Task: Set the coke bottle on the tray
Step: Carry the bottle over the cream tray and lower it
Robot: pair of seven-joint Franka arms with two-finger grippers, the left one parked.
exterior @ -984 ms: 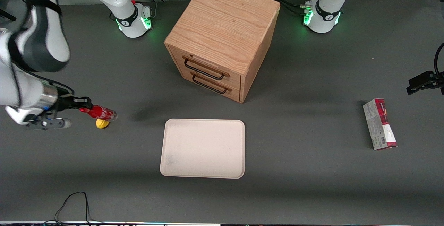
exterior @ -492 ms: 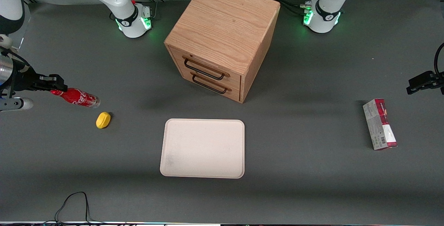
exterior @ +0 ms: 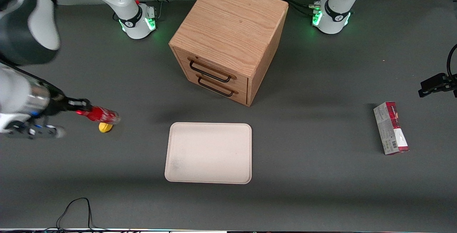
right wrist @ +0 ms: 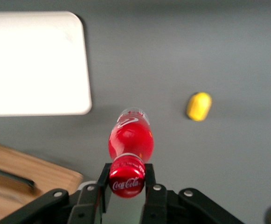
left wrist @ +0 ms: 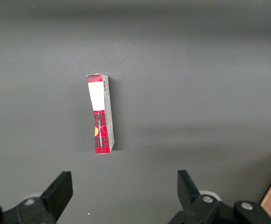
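Grip: gripper [right wrist: 126, 181] is closed on the coke bottle [exterior: 101, 114] at its red cap.
Position: bottle hangs roughly upright above the yellow lump [exterior: 105, 128], well apart from the tray [exterior: 209, 152].
Handling: likely light, rigid, smooth plastic.
Hold: the neck pinch lets the long body swing; a mid-label grasp would probably be steadier.

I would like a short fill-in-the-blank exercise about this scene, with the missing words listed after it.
1. The gripper is shut on the coke bottle near its red ____.
2. The tray has ____ on it.
3. The wooden cabinet has ____ drawers, both closed.
4. The small rounded lump on the table is ____ in colour.

Missing words: cap; nothing; two; yellow
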